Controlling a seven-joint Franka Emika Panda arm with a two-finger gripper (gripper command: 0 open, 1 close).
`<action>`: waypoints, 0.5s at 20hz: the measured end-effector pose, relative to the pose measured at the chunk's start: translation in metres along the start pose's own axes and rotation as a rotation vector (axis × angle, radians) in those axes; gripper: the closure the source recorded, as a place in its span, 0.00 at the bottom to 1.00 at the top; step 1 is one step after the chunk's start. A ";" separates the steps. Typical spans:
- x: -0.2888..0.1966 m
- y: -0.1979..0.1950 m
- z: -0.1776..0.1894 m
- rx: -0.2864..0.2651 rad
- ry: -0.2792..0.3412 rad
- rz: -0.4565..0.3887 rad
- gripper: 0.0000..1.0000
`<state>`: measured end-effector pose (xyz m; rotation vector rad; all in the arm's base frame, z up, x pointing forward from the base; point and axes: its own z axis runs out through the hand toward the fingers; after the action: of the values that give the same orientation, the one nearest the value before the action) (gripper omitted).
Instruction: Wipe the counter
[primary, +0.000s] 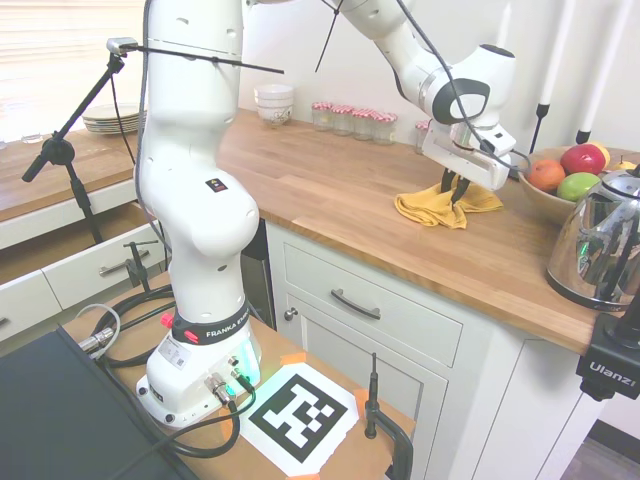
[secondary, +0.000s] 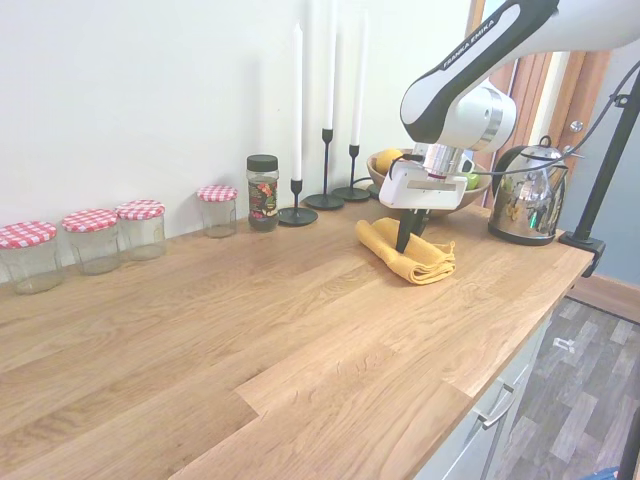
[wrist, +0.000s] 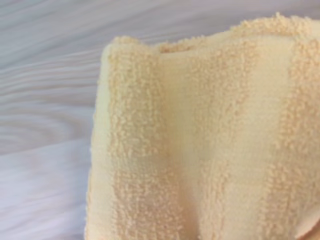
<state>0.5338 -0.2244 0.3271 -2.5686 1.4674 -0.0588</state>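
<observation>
While pressed down into the yellow cloth (primary: 437, 205), clamped on a bunched fold of it near the middle, gripper (primary: 452, 192) fingers close together and dark against the terry. Lying on the counter (primary: 330, 190) toward its right-hand end as seen from the first exterior view, just beside the wooden fruit bowl (primary: 540, 198) and near the chrome kettle (primary: 598, 245). Judged light, limp and soft: likely to drag and bunch rather than slide flat, so best held by a thick gathered ridge, with downward pressure kept on. Looped, fuzzy pile with flatter woven stripes in the wrist view, edges rolled over. Smooth, sealed honey-brown planks underneath, probably low in friction, broad and mostly bare toward the far end. Glass jars with red-checked lids (secondary: 90, 238) along the wall, plus black candlesticks with tall white candles (secondary: 297, 150); fragile, worth keeping any sweep well apart from.
</observation>
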 end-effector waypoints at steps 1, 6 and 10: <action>0.004 0.004 -0.001 0.003 0.000 0.007 1.00; 0.009 0.011 -0.002 0.004 0.003 0.016 1.00; 0.009 0.011 -0.002 0.004 0.003 0.018 0.00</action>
<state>0.5288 -0.2374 0.3270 -2.5532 1.4893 -0.0628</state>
